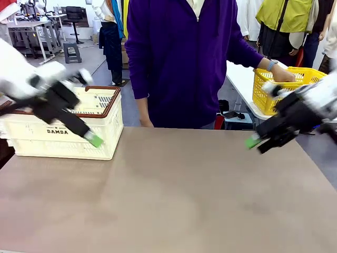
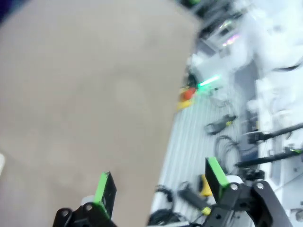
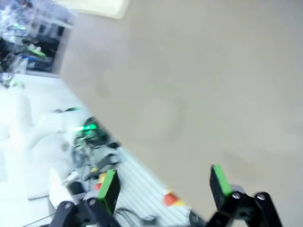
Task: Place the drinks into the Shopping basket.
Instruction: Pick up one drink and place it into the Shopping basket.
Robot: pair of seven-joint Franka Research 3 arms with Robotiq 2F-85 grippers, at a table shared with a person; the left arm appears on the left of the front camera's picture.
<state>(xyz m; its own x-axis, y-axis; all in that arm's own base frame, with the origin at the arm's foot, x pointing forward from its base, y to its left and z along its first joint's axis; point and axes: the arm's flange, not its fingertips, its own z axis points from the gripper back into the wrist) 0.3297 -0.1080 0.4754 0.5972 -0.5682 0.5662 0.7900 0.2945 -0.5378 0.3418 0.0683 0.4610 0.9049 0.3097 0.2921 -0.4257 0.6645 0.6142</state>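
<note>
The cream-white Shopping basket (image 1: 37, 142), with a dark brown rim and the word DAMDA on its side, stands at the table's far left. My left gripper (image 1: 93, 138) hangs open just in front of the basket's right end, above the table, and holds nothing. In the left wrist view the left gripper (image 2: 160, 182) has its green pads wide apart over the table edge. My right gripper (image 1: 254, 142) hovers open and empty at the table's right edge. Its jaws also stand wide in the right wrist view, where the right gripper (image 3: 164, 182) is over the table edge. The drinks are out of view.
A person in a purple top stands at the far side with one hand (image 1: 281, 74) in a yellow mesh basket (image 1: 263, 92) on a white side table at the right. The brown tabletop (image 1: 174, 195) is bare between the arms. Cables and gear lie on the ribbed metal platform beside the table edge.
</note>
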